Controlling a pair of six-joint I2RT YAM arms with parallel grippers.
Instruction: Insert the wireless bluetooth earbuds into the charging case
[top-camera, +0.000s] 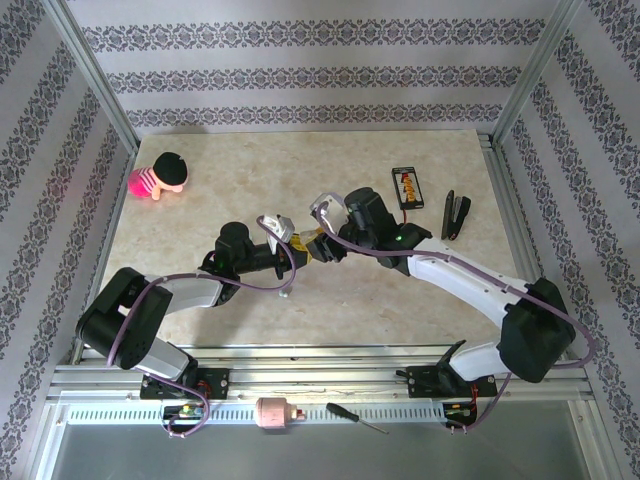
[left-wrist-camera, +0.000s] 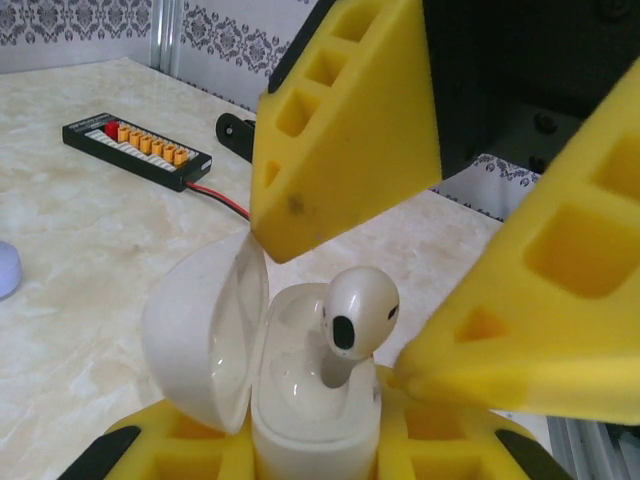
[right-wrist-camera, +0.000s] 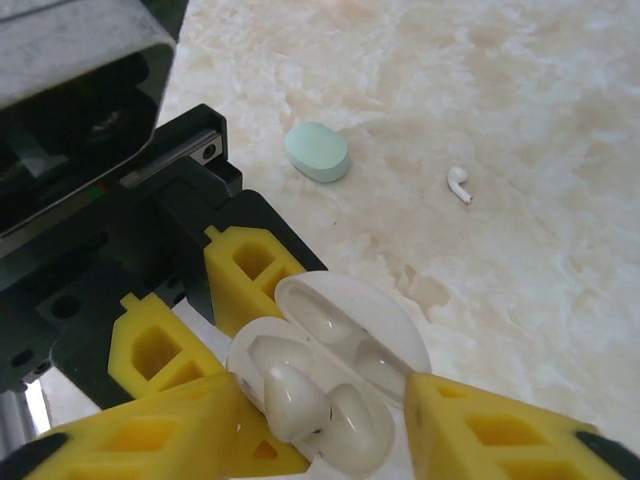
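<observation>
The marble-patterned tabletop (top-camera: 200, 215) takes up the middle of the overhead view. The right arm (top-camera: 470, 280) rises from the lower right, bends at a high elbow near the right edge and reaches left to the centre. The left arm (top-camera: 190, 292) comes from the lower left, lying lower and stretched out to the right. Their wrists meet nose to nose at the centre of the frame.

The left jaws are closed tight on the charging case (left-wrist-camera: 300, 400), clamping its lower half from both sides at the bottom of the left wrist view. The right jaws stand part-way open over the case and hold nothing. One yellow finger (left-wrist-camera: 340, 120) is above the lid, the other at the right of that frame.

Toward the far side in the overhead view lie a pink doll (top-camera: 160, 177) at upper left and a black connector board (top-camera: 407, 186) at upper right. A black stapler-like tool (top-camera: 455, 215) lies just right of the board.

The charging case is open, its lid swung to the left in the left wrist view. The right wrist view adds the tabletop beyond it. A pale green case (right-wrist-camera: 317, 152) lies at upper centre, and a loose earbud (right-wrist-camera: 459, 184), white, lies to its right, well apart from the held case.

The seated earbud (left-wrist-camera: 360, 315), also white, stands stem-down in a well of the charging case with its head above the rim. It sits between the right fingers, and I cannot tell whether the nearer fingertip touches it.
</observation>
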